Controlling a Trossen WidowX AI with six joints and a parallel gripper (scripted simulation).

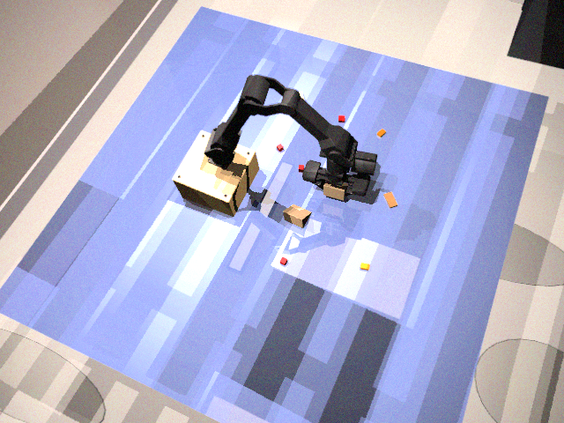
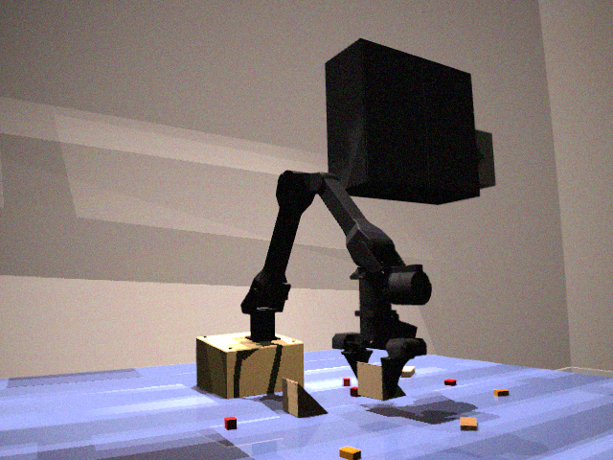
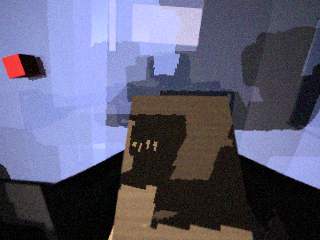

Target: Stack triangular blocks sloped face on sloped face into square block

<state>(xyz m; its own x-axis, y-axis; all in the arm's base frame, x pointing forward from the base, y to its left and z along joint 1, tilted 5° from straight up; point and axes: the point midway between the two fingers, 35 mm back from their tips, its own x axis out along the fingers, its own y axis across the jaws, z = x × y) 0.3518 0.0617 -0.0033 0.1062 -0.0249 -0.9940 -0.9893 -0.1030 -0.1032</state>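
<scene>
Wrist view and exterior view, my pincer (image 1: 342, 189) (image 2: 374, 379) (image 3: 177, 154) closed on one triangular block (image 1: 333, 191) (image 2: 370, 380) (image 3: 205, 135), the other triangular block (image 1: 297, 215) (image 2: 301, 398) standing on the blue table (image 1: 204, 341) (image 2: 148, 410) (image 3: 75, 125) near my pincer, on its base side, a wooden box (image 1: 204, 196) (image 2: 213, 366) under my arm's foot farther off.

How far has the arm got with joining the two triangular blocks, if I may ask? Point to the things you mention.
Already picked up: one triangular block (image 1: 334, 191) (image 2: 370, 380) (image 3: 205, 145), held in the jaws.
In hand: lining it up, it seems, beside the other block (image 1: 297, 215) (image 2: 298, 400), which stands alone on the table.
Left: seating slope on slope, evening the ends, opening the jaws and withdrawing.
</scene>
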